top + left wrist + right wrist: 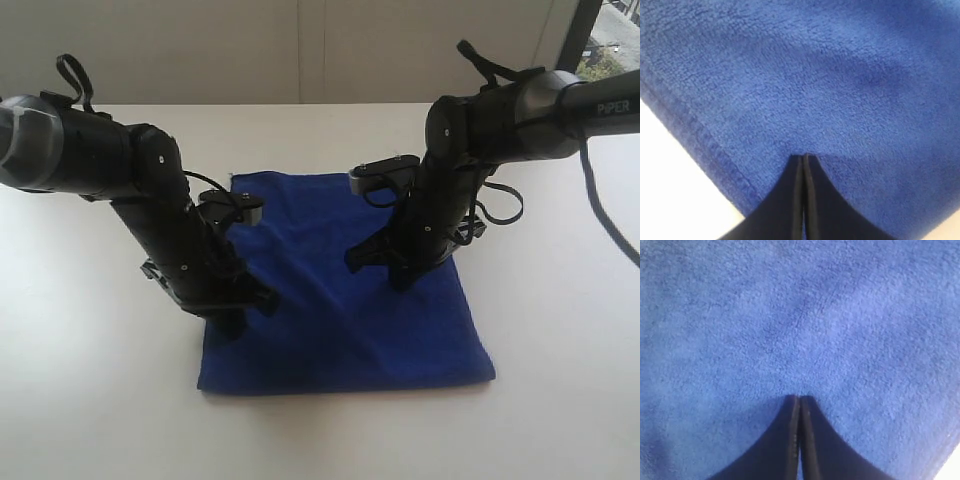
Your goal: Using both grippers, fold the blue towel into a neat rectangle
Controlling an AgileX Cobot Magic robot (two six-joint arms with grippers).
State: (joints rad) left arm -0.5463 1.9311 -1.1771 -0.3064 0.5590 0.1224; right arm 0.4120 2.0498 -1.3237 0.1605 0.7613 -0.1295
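The deep royal-blue plush microfibre towel (340,330) lies flat on the white table (90,400), spread beneath both pairs of fingers (785,210). The left black gripper (803,156) has its 2 narrow fingers closed on a pinch of cloth, tips resting on the towel just inside its stitched hem (705,145). The right black gripper (799,397) is closed and empty, its 2 tips touching open plush, the towel's edge further off to one side of them.
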